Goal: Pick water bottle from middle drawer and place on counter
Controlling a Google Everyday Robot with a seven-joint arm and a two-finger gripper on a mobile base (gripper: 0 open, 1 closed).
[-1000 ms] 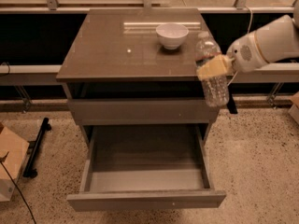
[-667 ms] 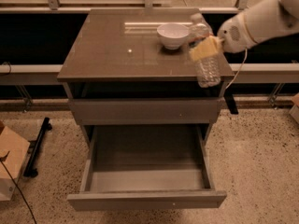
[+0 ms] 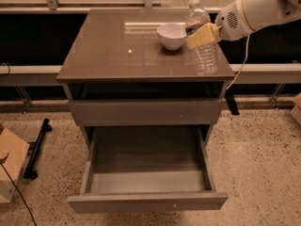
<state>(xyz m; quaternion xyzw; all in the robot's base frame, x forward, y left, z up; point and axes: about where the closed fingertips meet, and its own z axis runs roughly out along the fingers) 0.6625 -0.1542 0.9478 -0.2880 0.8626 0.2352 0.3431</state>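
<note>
The water bottle (image 3: 204,55) is clear and ribbed with a white cap, and is held upright over the right part of the counter (image 3: 117,51), its base at or just above the surface. My gripper (image 3: 201,34) comes in from the right on a white arm and is shut on the water bottle at its upper body. The middle drawer (image 3: 146,182) is pulled fully open below the cabinet and has nothing in it.
A white bowl (image 3: 171,35) stands on the counter just left of the bottle. A plain drawer front (image 3: 146,112) above the open drawer is shut. A cardboard box (image 3: 9,164) and a black stand (image 3: 36,149) lie on the speckled floor at the left.
My gripper has carried the water bottle up and to the left, from beside the cabinet's right edge to over the counter next to the bowl.
</note>
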